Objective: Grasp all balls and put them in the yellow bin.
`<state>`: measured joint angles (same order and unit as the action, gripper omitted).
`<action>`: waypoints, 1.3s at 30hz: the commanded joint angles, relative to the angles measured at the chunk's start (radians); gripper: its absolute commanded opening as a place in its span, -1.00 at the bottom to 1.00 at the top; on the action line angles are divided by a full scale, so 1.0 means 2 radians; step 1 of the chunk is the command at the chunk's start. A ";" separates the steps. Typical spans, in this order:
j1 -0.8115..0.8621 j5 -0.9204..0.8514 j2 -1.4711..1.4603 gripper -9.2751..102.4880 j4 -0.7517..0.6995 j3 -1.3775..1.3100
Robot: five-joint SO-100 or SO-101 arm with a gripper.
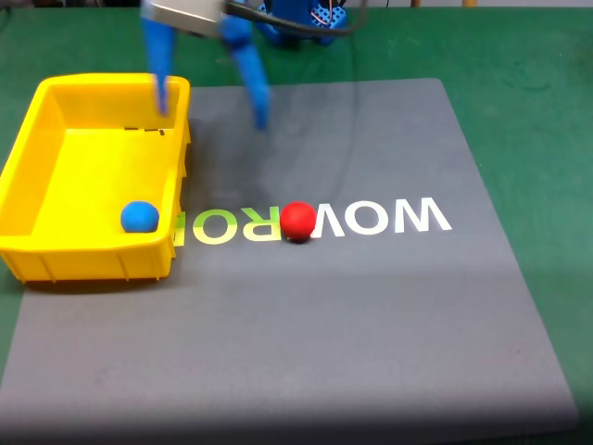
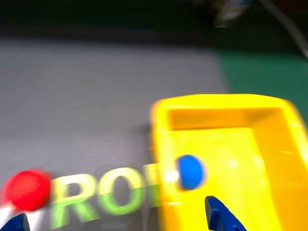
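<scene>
The yellow bin (image 1: 56, 255) sits at the left of the grey mat in the fixed view, and the blue ball (image 1: 140, 217) lies inside it near its front right corner. The red ball (image 1: 297, 222) rests on the mat's lettering, right of the bin. My blue gripper (image 1: 211, 107) hangs high over the bin's far right corner, open and empty, one finger above the bin and one above the mat. The blurred wrist view has the bin (image 2: 269, 192), the blue ball (image 2: 190, 172) in it, the red ball (image 2: 26, 189) at lower left, and my fingertips (image 2: 219, 219) along the bottom edge.
A grey mat (image 1: 371, 324) with white and green lettering covers a green table (image 1: 537, 111). The arm's blue base (image 1: 301, 20) and a dark cable stand at the mat's far edge. Bare mat stretches right of and in front of the red ball.
</scene>
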<state>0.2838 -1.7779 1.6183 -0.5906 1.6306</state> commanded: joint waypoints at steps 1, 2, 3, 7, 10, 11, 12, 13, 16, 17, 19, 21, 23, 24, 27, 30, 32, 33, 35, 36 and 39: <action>-0.040 0.006 -0.002 -0.12 -0.003 -0.031; -0.048 0.007 -0.010 -0.12 -0.004 -0.031; -0.056 0.008 -0.018 -0.12 -0.003 -0.031; -0.077 0.012 -0.051 -0.13 -0.002 -0.032; -0.084 0.014 -0.075 -0.14 0.001 -0.035; -0.084 0.012 -0.083 -0.14 0.001 -0.037; -0.084 0.012 -0.091 -0.14 0.005 -0.038; -0.084 0.011 -0.099 -0.14 0.010 -0.038; -0.084 0.008 -0.126 -0.14 0.022 -0.046; -0.084 0.008 -0.137 -0.14 0.022 -0.054; -0.084 0.011 -0.160 -0.15 0.022 -0.074; -0.085 0.014 -0.185 -0.15 0.022 -0.097; -0.086 0.014 -0.208 -0.15 0.022 -0.120; -0.087 0.014 -0.218 -0.15 0.022 -0.130; -0.090 0.012 -0.239 -0.15 0.019 -0.150; -0.091 0.010 -0.249 -0.16 0.018 -0.153; -0.092 0.009 -0.254 -0.17 0.018 -0.153; -0.092 0.009 -0.255 -0.18 0.018 -0.153; -0.092 0.009 -0.255 -0.22 0.008 -0.153; -0.093 0.009 -0.255 -0.23 0.005 -0.153; -0.093 0.013 -0.256 -0.26 -0.001 -0.153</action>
<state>0.1028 -1.7579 1.0937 -0.5906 1.3944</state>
